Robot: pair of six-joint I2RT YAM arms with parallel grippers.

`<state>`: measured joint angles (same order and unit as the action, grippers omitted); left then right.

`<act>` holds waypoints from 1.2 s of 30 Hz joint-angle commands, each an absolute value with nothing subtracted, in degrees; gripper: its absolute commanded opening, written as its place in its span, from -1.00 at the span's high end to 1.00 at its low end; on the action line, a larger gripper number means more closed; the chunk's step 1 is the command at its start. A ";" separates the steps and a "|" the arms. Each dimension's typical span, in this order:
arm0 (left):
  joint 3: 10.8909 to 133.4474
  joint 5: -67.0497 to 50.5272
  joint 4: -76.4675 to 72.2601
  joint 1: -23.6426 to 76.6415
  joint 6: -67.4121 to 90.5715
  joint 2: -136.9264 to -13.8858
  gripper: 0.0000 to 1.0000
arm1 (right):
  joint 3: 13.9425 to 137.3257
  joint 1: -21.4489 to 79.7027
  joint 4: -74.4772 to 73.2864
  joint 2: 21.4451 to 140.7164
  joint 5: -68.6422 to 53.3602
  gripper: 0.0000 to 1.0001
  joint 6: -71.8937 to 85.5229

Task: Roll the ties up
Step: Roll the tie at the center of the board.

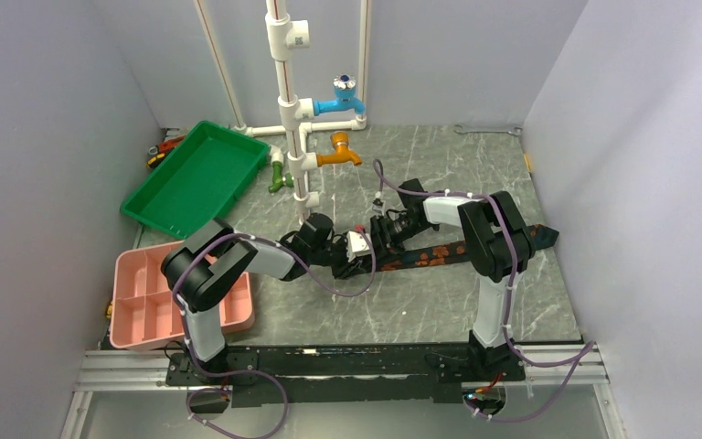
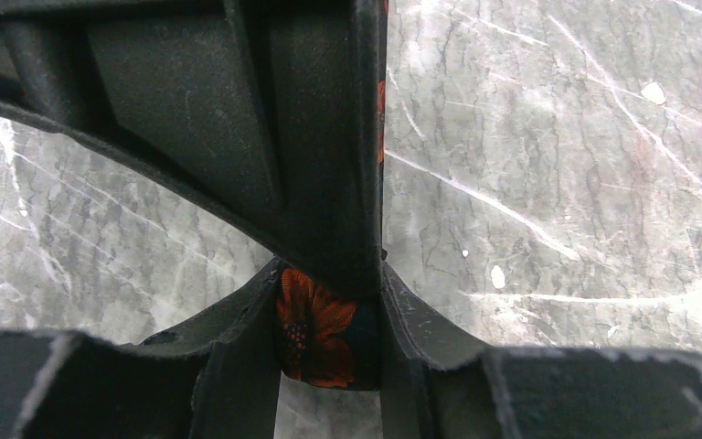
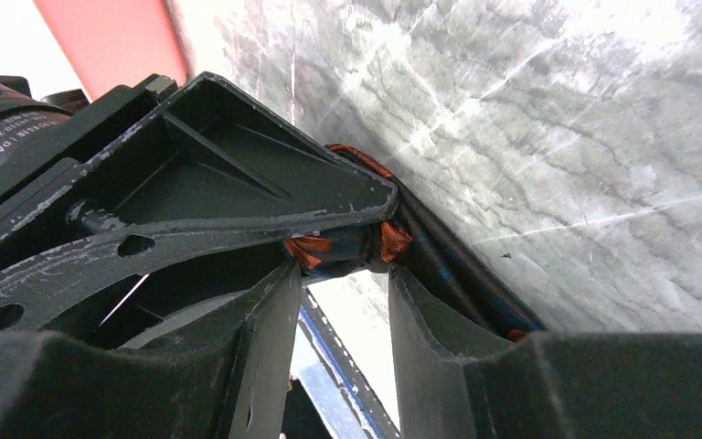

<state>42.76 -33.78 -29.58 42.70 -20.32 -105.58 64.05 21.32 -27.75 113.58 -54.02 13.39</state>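
The tie point(image 1: 439, 253), black with orange-red flowers, lies across the grey marble table from the middle to the right side. Its left end is bunched between the two grippers, which meet there. My left gripper point(image 1: 355, 259) is shut on that end. The left wrist view shows a flowered fold of the tie point(image 2: 315, 334) pinched in the left gripper point(image 2: 329, 302). My right gripper point(image 1: 377, 240) faces it from the right. In the right wrist view the right gripper point(image 3: 343, 270) stands open, its tips at the tie point(image 3: 315, 249), with a clear gap between the fingers.
A green tray point(image 1: 196, 178) sits at the back left and a pink compartment box point(image 1: 146, 302) at the near left. A white pipe stand point(image 1: 297, 137) with blue, orange and green taps rises just behind the grippers. A wrench point(image 1: 489, 131) lies at the back wall.
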 commanded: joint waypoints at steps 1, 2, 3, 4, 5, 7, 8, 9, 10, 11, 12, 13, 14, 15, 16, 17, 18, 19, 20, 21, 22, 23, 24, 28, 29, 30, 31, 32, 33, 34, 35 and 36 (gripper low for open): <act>41.02 -30.22 -17.19 43.52 -19.40 -108.22 0.54 | 64.21 22.72 -20.70 110.97 -54.83 0.16 16.66; 41.04 -30.07 -17.08 43.56 -19.22 -108.25 0.54 | 64.01 22.73 -19.92 110.96 -55.04 0.15 17.64; 41.00 -29.97 -17.10 43.60 -19.05 -108.28 0.54 | 64.10 22.80 -19.56 110.82 -55.22 0.15 18.04; 40.90 -29.83 -17.13 43.61 -18.88 -108.24 0.54 | 64.27 22.79 -19.52 110.71 -55.28 0.15 18.25; 40.74 -29.80 -17.20 43.60 -18.71 -108.08 0.54 | 64.37 22.79 -19.51 110.47 -55.24 0.15 18.42; 40.61 -29.74 -17.03 43.59 -18.72 -108.02 0.54 | 64.74 22.89 -19.95 110.10 -54.76 0.13 18.29; 40.59 -29.65 -16.89 43.68 -18.76 -108.02 0.54 | 64.87 22.88 -20.03 110.03 -54.56 0.13 18.28; 40.53 -29.68 -16.94 43.74 -18.79 -108.02 0.54 | 65.08 22.89 -19.99 110.08 -54.50 0.10 18.26; 40.52 -29.71 -16.95 43.69 -18.75 -108.02 0.54 | 65.24 23.00 -19.98 110.23 -54.38 0.09 18.27; 40.63 -29.71 -16.92 43.73 -18.75 -108.08 0.53 | 65.43 23.14 -19.76 110.46 -54.25 0.09 18.47; 40.80 -29.71 -16.77 43.69 -18.77 -108.15 0.53 | 65.66 23.32 -19.66 110.75 -54.25 0.09 18.66; 41.04 -29.66 -16.59 43.68 -18.80 -108.25 0.53 | 65.96 23.47 -19.79 110.97 -54.28 0.10 18.79; 41.12 -29.47 -16.32 43.73 -18.97 -108.23 0.53 | 66.14 23.61 -19.92 110.89 -54.27 0.14 18.89; 41.13 -29.40 -16.27 43.71 -19.11 -108.20 0.53 | 66.18 23.59 -20.10 110.61 -54.09 0.17 18.82; 41.11 -29.45 -16.22 43.74 -19.21 -108.13 0.53 | 66.21 23.65 -20.75 110.22 -53.73 0.18 18.19; 41.21 -29.59 -16.03 43.77 -19.17 -108.11 0.53 | 66.25 23.59 -21.94 109.68 -53.24 0.19 17.20; 41.18 -29.72 -16.00 43.73 -19.18 -108.04 0.53 | 66.19 23.56 -23.23 109.08 -52.60 0.20 16.17; 41.14 -29.79 -16.00 43.73 -19.24 -108.09 0.53 | 66.08 23.48 -24.29 108.46 -52.18 0.22 15.57; 41.13 -29.73 -15.93 43.71 -19.26 -108.10 0.53 | 65.99 23.40 -25.22 107.78 -51.83 0.25 15.09; 41.18 -29.46 -15.91 43.71 -19.23 -108.13 0.52 | 65.88 23.32 -25.49 107.02 -51.71 0.27 14.96; 41.21 -29.31 -15.83 43.73 -19.12 -108.19 0.53 | 65.53 23.04 -24.97 106.38 -51.98 0.27 15.48; 41.24 -29.41 -15.82 43.71 -19.12 -108.24 0.53 | 65.12 22.85 -24.45 105.88 -52.64 0.27 16.22; 41.30 -29.54 -15.79 43.75 -19.10 -108.20 0.53 | 65.19 22.62 -24.65 105.68 -53.06 0.27 16.51; 41.22 -29.62 -15.56 43.75 -18.81 -107.93 0.53 | 64.74 22.75 -23.02 105.46 -52.79 0.27 18.00; 41.14 -29.63 -15.49 43.77 -18.87 -107.93 0.53 | 64.79 22.99 -22.60 106.02 -52.55 0.26 18.39; 41.13 -29.64 -15.39 43.75 -18.83 -107.93 0.52 | 65.21 23.24 -22.81 106.84 -52.27 0.26 18.38; 41.17 -29.63 -15.27 43.74 -18.90 -107.97 0.52 | 65.62 23.69 -23.15 107.81 -51.95 0.26 18.18; 41.28 -29.56 -15.09 43.69 -18.90 -108.01 0.52 | 65.89 24.03 -23.46 108.57 -51.26 0.26 18.04; 41.45 -29.53 -14.97 43.76 -18.98 -108.02 0.52 | 66.04 24.34 -23.80 109.15 -50.70 0.26 17.90; 41.55 -29.50 -14.95 43.77 -19.01 -108.04 0.52 | 66.10 24.58 -24.16 109.64 -50.17 0.26 17.66; 41.63 -29.49 -14.88 43.74 -19.03 -108.16 0.52 | 66.11 24.89 -24.62 109.88 -49.61 0.26 17.23; 41.80 -29.48 -14.75 43.70 -19.08 -108.26 0.52 | 66.11 25.14 -25.12 110.02 -49.09 0.26 16.73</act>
